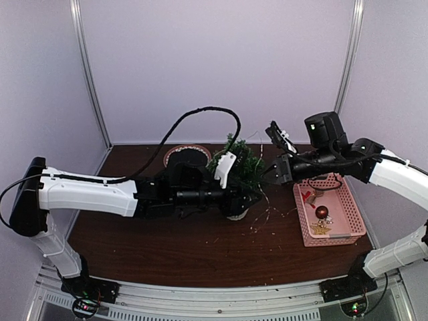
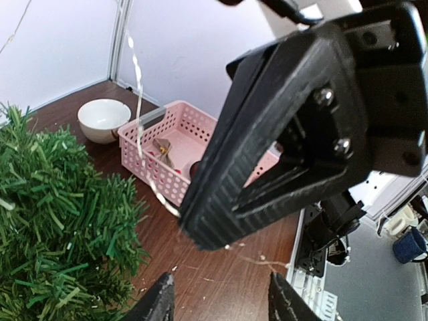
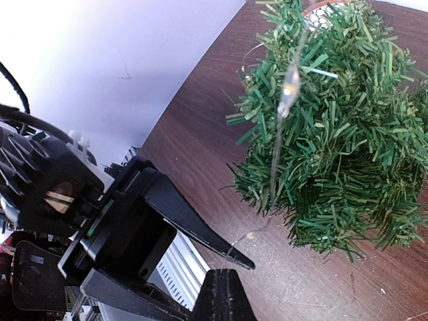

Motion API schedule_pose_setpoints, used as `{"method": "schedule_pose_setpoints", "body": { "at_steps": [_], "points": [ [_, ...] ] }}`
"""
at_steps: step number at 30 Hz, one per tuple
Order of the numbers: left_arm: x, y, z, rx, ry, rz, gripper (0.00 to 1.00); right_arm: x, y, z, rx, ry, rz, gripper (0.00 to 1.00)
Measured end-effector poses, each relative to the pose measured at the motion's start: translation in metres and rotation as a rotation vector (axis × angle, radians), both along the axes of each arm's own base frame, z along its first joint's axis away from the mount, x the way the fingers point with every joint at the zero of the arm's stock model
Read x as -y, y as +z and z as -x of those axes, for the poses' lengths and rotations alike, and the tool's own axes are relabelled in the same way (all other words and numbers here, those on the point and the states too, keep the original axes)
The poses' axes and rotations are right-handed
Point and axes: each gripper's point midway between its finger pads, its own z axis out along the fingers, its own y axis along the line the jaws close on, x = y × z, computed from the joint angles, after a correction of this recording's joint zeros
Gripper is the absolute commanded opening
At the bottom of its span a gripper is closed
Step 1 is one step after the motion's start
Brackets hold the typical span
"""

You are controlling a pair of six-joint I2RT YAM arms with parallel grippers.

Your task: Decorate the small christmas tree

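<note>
There are two arms, one tree, one string of lights, one dark round plate, one white bowl and one pink basket.

The left arm [image 1: 87, 194] lies low and almost level, stretched from the left edge across the counter [image 1: 167, 247] to the near side of the tree. Its hand [image 2: 221, 304] has its fingers partly spread, with nothing between them. Behind the arm, near the back wall, lies the plate [image 1: 186, 156] with its pale beaded rim.

The small christmas tree [image 1: 244, 164] stands mid-counter between the two hands. Its long axis is upright and its tip points up. Its foot is mostly hidden by the left arm.

The right arm [image 1: 394, 177] comes in from the right above the basket, and its hand [image 1: 267, 174] points left at the tree's right side. The fingers are pinched closed on the string of lights [image 3: 289, 87], whose thin wire runs from the fingertips up over the branches.

The bowl [image 2: 103, 119] sits just beyond the basket [image 1: 351, 207], which holds one red ball [image 1: 322, 212], one gold star [image 1: 319, 229] and smaller bits too small to tell.
</note>
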Motion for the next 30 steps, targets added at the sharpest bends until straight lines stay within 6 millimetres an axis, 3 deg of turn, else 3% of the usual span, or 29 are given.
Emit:
{"method": "schedule_pose_setpoints", "body": {
  "at_steps": [7, 14, 16, 18, 23, 27, 30],
  "points": [
    [0.01, 0.015, -0.001, -0.016, -0.014, 0.062, 0.43, -0.002, -0.001, 0.002, 0.001, 0.005, -0.003, 0.0],
    [0.018, 0.01, -0.006, -0.043, -0.004, 0.067, 0.14, -0.001, 0.002, 0.006, 0.009, 0.009, -0.011, 0.0],
    [0.019, 0.009, -0.006, -0.047, -0.003, 0.067, 0.0, 0.0, 0.004, 0.006, 0.014, 0.01, -0.016, 0.0],
    [0.019, 0.011, -0.006, -0.048, -0.002, 0.076, 0.0, 0.0, 0.006, 0.006, 0.019, 0.008, -0.021, 0.01],
    [0.018, 0.012, -0.005, -0.044, -0.002, 0.08, 0.0, 0.001, 0.008, 0.006, 0.029, 0.0, -0.023, 0.38],
    [0.005, 0.008, -0.003, -0.047, 0.011, 0.048, 0.0, 0.013, 0.01, 0.009, 0.053, -0.026, -0.003, 0.62],
    [-0.007, 0.012, -0.002, -0.043, 0.023, 0.031, 0.0, 0.03, 0.016, 0.012, 0.088, -0.062, 0.021, 0.67]
  ]
}}
